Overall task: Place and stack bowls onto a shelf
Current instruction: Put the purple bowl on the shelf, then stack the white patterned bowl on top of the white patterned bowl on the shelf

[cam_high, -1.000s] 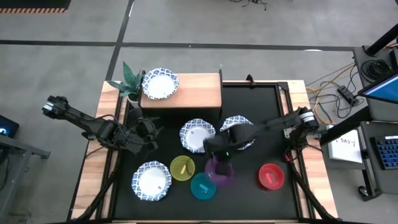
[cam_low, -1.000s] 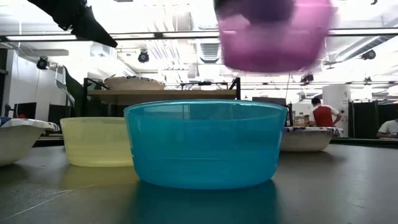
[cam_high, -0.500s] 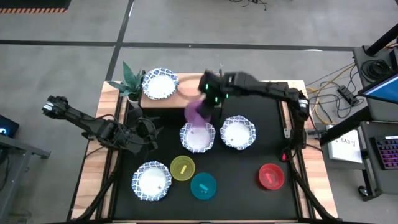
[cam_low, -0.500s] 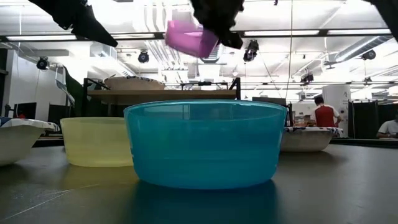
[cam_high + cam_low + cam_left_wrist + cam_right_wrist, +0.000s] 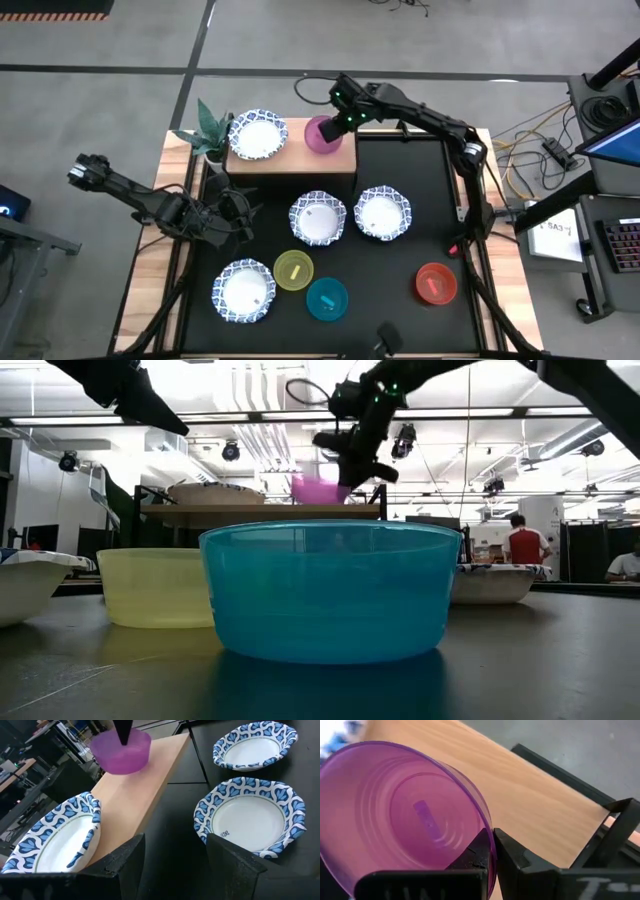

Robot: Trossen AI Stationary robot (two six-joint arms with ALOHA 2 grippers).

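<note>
The right gripper reaches over the right half of the shelf, its jaws pinched on the rim of the purple bowl, one finger inside the wall and one outside, as the right wrist view shows. The purple bowl is upright at the shelf's right end; from the low view it sits at plank level, though whether it fully rests on the wood cannot be told. On the left end of the shelf lies a white bowl with a blue wavy rim, well apart from the purple one. Two more white bowls lie side by side on the black mat in front of the shelf, and a fourth lies near the mat's front left. Beside it stands the yellow bowl, the teal bowl just next to that, and the red bowl well apart at the front right. The left gripper hangs high over the mat's left side, pointing toward the shelf, jaws wide apart and holding nothing. A potted plant stands at the shelf's left end.
</note>
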